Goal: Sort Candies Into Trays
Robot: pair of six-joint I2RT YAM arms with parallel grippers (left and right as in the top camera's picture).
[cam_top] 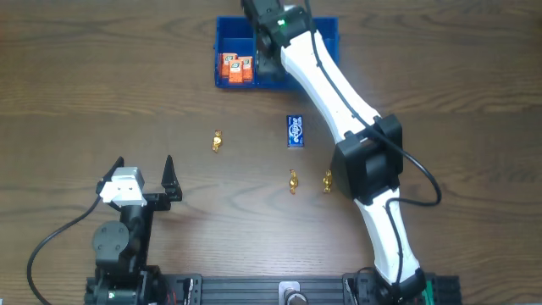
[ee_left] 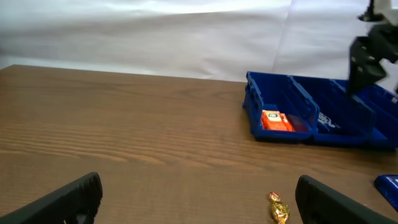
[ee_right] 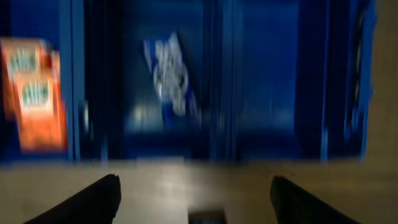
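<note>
Right wrist view: got a blue candy (ee_right: 168, 74) in the blue tray (ee_right: 78, 93), compartment beside the orange candies (ee_right: 37, 93), long axis diagonal. Sits beyond the right gripper (ee_right: 196, 199), fingers wide apart, empty, not touching.

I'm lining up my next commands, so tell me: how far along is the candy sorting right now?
Done: orange candies sit in the left compartment of the blue tray, and a blue candy lies in the middle one. In hand: nothing; the right gripper hangs open at the tray, and the left gripper is open, away from it. Left: a loose blue candy and three gold candies on the table.
</note>
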